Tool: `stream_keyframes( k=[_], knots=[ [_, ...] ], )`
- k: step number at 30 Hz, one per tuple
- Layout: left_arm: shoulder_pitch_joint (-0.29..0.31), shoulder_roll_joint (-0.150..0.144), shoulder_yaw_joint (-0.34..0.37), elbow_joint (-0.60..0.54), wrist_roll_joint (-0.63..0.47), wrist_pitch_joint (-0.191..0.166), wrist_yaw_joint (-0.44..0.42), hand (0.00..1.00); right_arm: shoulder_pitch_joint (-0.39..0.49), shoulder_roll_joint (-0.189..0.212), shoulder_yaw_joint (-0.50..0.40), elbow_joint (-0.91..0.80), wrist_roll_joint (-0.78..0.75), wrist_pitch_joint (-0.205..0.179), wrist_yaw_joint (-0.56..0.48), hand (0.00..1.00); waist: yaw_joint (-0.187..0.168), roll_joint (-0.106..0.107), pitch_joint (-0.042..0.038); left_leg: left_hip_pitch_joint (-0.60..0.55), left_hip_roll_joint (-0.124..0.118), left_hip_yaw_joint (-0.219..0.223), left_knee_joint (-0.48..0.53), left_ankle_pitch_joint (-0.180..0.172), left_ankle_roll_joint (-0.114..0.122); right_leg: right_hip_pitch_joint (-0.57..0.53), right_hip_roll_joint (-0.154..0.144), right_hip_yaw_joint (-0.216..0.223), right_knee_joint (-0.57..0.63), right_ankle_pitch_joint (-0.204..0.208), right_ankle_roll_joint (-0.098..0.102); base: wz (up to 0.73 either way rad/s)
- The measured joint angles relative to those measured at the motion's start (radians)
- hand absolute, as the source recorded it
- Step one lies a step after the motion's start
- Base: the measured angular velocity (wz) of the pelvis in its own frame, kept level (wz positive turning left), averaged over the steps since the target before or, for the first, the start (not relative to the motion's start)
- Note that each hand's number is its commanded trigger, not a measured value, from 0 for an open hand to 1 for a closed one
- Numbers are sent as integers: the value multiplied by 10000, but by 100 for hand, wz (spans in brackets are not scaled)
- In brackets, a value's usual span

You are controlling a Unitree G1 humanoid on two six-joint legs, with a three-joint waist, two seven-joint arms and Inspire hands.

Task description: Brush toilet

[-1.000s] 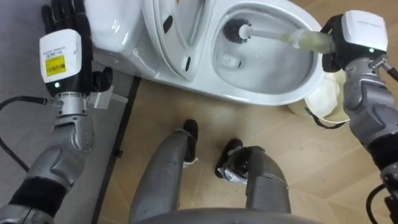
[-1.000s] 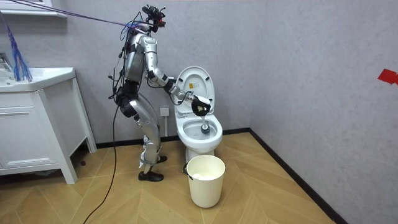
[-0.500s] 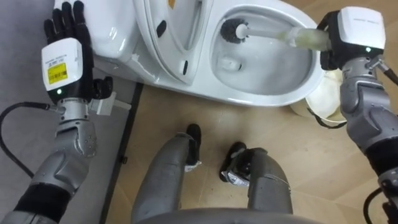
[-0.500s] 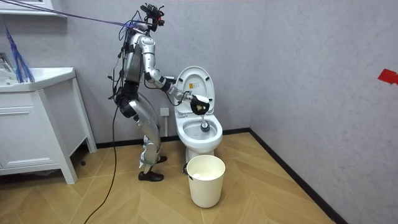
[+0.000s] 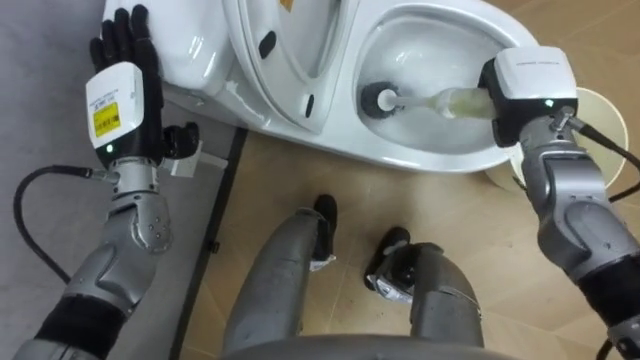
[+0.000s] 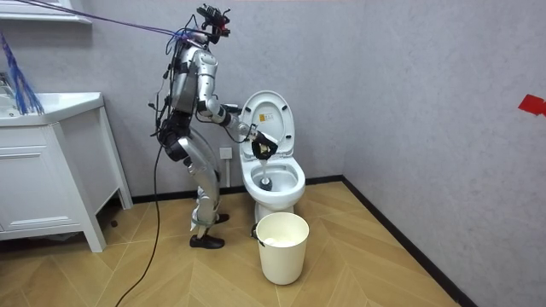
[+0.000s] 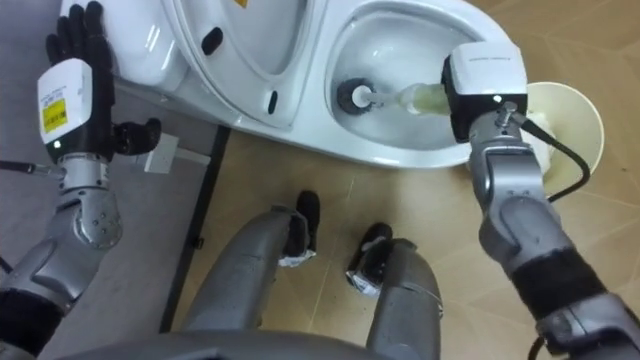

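Note:
The white toilet stands before me with its seat and lid raised. A brush with a dark round head and a pale handle reaches into the bowl, the head resting against the bowl's inner wall on my left. My right hand is over the bowl's right rim, shut on the handle's end. My left hand is held up beside the tank, fingers straight, holding nothing. In the room view I stand bent slightly at the toilet's side, right hand over the bowl.
A cream waste bin stands on the wood floor just right of the toilet, also seen as the bin in front of it. A white cabinet with a basin stands at the room view's left. A dark skirting strip runs by my left leg.
The right hand has moved left and nearer to me, drawing the brush head from the bowl's far wall down to its near left side. The left hand stays raised.

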Motion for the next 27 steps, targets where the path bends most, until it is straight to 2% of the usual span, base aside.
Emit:
stream_keyframes(
  k=[1, 4, 7, 10, 12, 13, 14, 15, 16, 17, 19, 21, 23, 27],
  knots=[
    [43, -2, -20, 2, -156, -104, 170, 0, 115, -2, 2, -407, -182, 124, 283, 100, 31, 25, -4, -13, 95, 12, -21, -13, -24, -3, 53, 5, -59, 7, -13, -6],
    [151, -8, -140, 1, -164, -324, 515, 0, 440, 0, 1, -1160, -707, 314, 850, 100, 64, 24, -6, -14, 117, 6, -50, -55, -93, -7, 164, 53, -170, 12, -34, -5],
    [293, -8, -194, 2, -170, -481, 723, 0, 506, 2, 1, -1363, -1150, 321, 1064, 100, 49, 24, -9, -25, 115, 5, -82, -68, -130, -25, 191, 53, -214, 9, -54, -1],
    [299, -6, -205, 62, -363, -605, 868, 0, 428, -99, 0, -1246, -1062, 313, 1028, 100, 9, 9, -11, 25, 83, 26, -59, -68, -131, -15, 144, 48, -167, 7, -57, 0],
    [295, 34, -199, 269, -345, -694, 937, 0, 85, -135, -12, -468, -465, 181, 586, 100, -36, -17, -4, 78, 74, 48, 12, -67, -128, 44, 118, 50, -117, 2, -52, 0],
    [307, 131, -199, 320, -360, -712, 1026, 0, -270, -164, -83, 274, 171, 47, 219, 100, -118, -141, 14, 133, 21, 78, -1, -65, -124, 40, 46, 69, -13, -57, -55, 0],
    [316, 311, -193, 320, -329, -722, 1042, 0, -615, -118, -203, 1084, 1094, -161, -188, 100, -176, -361, 37, 201, -63, 119, -21, -63, -122, 1, -48, 160, 148, -160, -44, 4],
    [289, 402, -191, 338, -330, -727, 1044, 0, -781, -101, -280, 1511, 1589, -294, -336, 100, -253, -445, 38, 207, -89, 117, 12, -63, -121, -1, -82, 167, 220, -217, -34, 8],
    [247, 587, -170, 367, -302, -719, 1043, 0, -1106, -67, -501, 2317, 2616, -642, -618, 100, -352, -691, 70, 228, -145, 117, 68, -63, -119, -40, -167, 191, 395, -302, -37, 8],
    [248, 663, -155, 398, -234, -719, 1038, 0, -1262, -71, -624, 2707, 3106, -821, -718, 100, -378, -806, 80, 228, -164, 123, 84, -63, -119, -73, -196, 212, 467, -327, -43, 9],
    [232, 711, 180, 345, 131, -720, 1014, 0, -1859, -98, -1186, 3987, 5205, -1388, -974, 100, -565, -1140, 241, 206, -230, 119, 224, -50, -95, -117, -337, 196, 751, -431, -46, 10],
    [177, 708, 223, 348, 248, -683, 979, 0, -2076, -90, -1479, 4436, 6611, -1545, -1395, 100, -682, -1265, 281, 189, -230, 122, 307, -47, -73, -129, -404, 190, 863, -464, -34, 9],
    [199, 691, 249, 396, 376, -649, 898, 0, -2239, -87, -1800, 4945, 7892, -1812, -1844, 100, -892, -1292, 275, 240, -261, 104, 301, -7, -1, -51, -494, 136, 900, -457, 0, 10],
    [216, 615, 320, 433, 480, -514, 617, 0, -2232, -42, -2015, 5811, 9214, -1897, -1962, 100, -923, -1289, 269, 458, -273, 128, 199, -7, 54, 184, -524, 105, 832, -407, 54, -1]
  ],
)
